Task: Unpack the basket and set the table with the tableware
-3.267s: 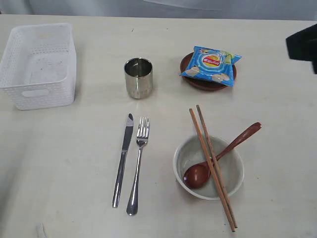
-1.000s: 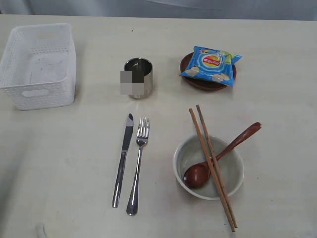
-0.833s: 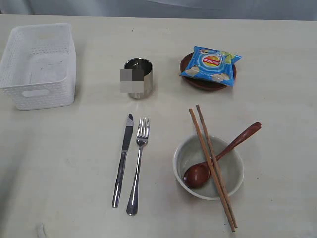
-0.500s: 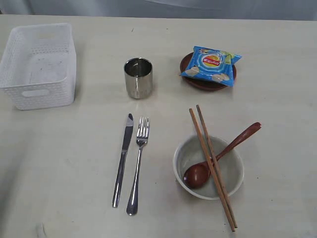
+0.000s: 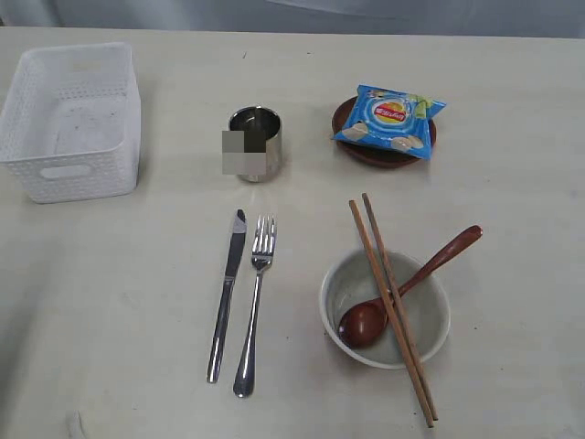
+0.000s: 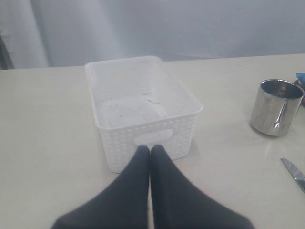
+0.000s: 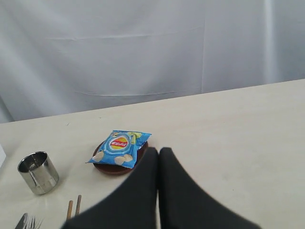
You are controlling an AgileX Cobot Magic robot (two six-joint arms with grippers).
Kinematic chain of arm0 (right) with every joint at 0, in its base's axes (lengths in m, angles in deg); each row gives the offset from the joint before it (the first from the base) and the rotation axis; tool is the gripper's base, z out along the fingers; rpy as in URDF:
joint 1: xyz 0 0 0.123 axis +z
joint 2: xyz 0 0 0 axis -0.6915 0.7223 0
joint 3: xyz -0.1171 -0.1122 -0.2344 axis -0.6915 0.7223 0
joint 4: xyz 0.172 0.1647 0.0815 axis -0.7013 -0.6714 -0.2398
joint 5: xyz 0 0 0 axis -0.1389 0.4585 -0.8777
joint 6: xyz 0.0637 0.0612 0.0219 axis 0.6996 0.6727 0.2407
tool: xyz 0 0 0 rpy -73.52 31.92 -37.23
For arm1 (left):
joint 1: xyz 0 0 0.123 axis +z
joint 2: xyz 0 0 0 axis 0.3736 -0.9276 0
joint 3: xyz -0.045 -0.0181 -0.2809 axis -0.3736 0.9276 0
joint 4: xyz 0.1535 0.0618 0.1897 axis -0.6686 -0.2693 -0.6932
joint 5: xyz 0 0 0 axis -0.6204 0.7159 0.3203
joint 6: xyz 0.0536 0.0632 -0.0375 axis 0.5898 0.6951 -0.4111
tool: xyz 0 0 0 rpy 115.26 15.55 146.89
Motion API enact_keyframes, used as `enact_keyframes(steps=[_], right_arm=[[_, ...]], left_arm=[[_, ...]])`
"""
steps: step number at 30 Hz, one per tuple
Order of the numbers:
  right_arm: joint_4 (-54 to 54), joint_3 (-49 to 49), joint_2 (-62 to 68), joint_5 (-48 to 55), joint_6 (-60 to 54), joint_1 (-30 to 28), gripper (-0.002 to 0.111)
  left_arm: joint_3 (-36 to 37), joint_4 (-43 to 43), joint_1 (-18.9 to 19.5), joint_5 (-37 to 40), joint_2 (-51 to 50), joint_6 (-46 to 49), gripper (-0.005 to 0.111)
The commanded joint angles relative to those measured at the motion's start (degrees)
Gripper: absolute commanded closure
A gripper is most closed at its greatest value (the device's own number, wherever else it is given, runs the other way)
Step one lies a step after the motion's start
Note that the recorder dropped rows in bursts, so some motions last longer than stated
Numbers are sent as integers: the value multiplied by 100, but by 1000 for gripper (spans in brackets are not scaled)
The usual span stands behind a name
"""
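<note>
The white basket point(image 5: 71, 119) point(image 6: 143, 107) stands empty at the far left of the table point(image 5: 128, 302). The steel cup point(image 5: 255, 143) point(image 6: 276, 108) point(image 7: 38, 172) stands mid-table. A silver knife point(image 5: 227, 293) and fork point(image 5: 255, 302) lie side by side. The off-white bowl point(image 5: 384, 308) holds the wooden spoon point(image 5: 402, 288), with two chopsticks point(image 5: 391, 306) across it. The brown plate point(image 5: 384, 137) point(image 7: 119, 164) carries a blue chip bag point(image 5: 390, 119) point(image 7: 119, 147). Neither arm shows in the exterior view. My left gripper point(image 6: 150, 150) is shut and empty before the basket. My right gripper point(image 7: 158, 152) is shut and empty near the plate.
A pale curtain hangs behind the table's far edge in both wrist views. Bare tabletop lies at the front left and along the right side.
A dark arm part at the exterior view's right edge 3.3 s ago has left the view. The objects have not moved.
</note>
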Motion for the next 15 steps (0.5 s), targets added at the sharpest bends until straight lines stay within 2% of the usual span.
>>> enact_keyframes(steps=[1,8,15], right_arm=[[32,27,-8,9,-5,-36,109],[32,27,-8,-134,-5,-36,109],[18,27,-8,-2567,-5,-36,109]], left_arm=[[14,27,-43,-10,28,-9,107],[14,27,-43,-10,28,-9,107],[14,27,-43,-10,28,-9,107]])
